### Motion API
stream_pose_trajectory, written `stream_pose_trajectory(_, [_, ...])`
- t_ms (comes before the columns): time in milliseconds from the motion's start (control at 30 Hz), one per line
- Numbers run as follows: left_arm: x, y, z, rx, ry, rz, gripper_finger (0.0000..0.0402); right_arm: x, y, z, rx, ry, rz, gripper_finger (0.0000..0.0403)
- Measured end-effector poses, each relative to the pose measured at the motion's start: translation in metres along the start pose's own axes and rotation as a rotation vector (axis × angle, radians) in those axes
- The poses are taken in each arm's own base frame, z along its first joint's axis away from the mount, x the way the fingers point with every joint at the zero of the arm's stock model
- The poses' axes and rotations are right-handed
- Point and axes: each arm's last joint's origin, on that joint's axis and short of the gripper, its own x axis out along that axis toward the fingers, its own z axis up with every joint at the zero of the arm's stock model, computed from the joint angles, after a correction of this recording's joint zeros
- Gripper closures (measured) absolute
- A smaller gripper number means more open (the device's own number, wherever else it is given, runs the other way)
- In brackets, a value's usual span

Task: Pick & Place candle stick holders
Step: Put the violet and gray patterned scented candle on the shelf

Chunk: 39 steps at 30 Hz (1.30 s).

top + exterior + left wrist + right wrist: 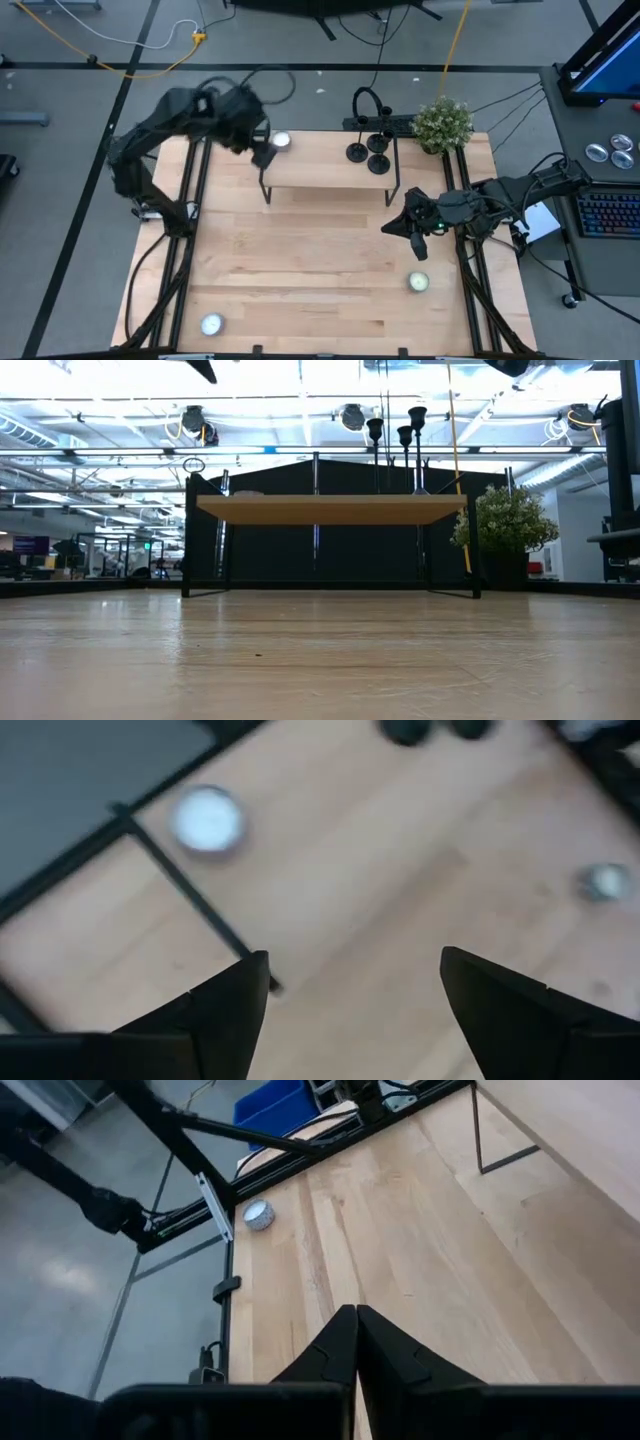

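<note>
While both arms hang clear of the holders:
Left gripper (262, 152): fingers spread, nothing between them, above the shelf's left end.
Right gripper (392, 228): clenched tight, empty, in front of the shelf's right end.
Candle stick holders (368, 153): three, clustered upright on the shelf's (320, 170) right part.
Plant (442, 124): just right of the shelf.

You won't find any text, label, brand, number or sign that can be read in these views. The lit screen (30, 545) far off at the left of the room in the low view is too small to make out, and the tabletop (330, 260) carries no markings.
</note>
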Motion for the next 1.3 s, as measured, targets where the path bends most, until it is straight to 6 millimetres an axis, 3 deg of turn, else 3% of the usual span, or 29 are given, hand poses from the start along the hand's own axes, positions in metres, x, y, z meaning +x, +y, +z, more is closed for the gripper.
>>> stream_pose_trajectory(167, [-0.022, -0.025, -0.037, -0.031, 0.005, -0.083, 0.0119, 0.000, 0.001, -0.001, -0.038, 0.021, 0.028, 0.0403])
stream_pose_trajectory(367, [-0.025, -0.056, -0.071, -0.059, 0.063, -0.128, 0.0134, 0.000, 0.002, -0.001, -0.060, 0.046, 0.065, 0.0403])
stream_pose_trajectory(600, [-0.001, -0.083, -0.113, -0.086, 0.250, -0.083, 0.0146, 0.000, 0.002, -0.002, -0.071, 0.063, 0.083, 0.0403])
stream_pose_trajectory(867, [0.030, -0.094, -0.173, -0.076, 0.464, 0.054, 0.0139, 0.000, 0.002, -0.003, -0.095, 0.087, 0.099, 0.0403])
stream_pose_trajectory(1300, [0.067, -0.083, -0.244, -0.174, 0.644, 0.356, 0.0112, 0.000, 0.002, -0.004, -0.098, 0.087, 0.099, 0.0403])
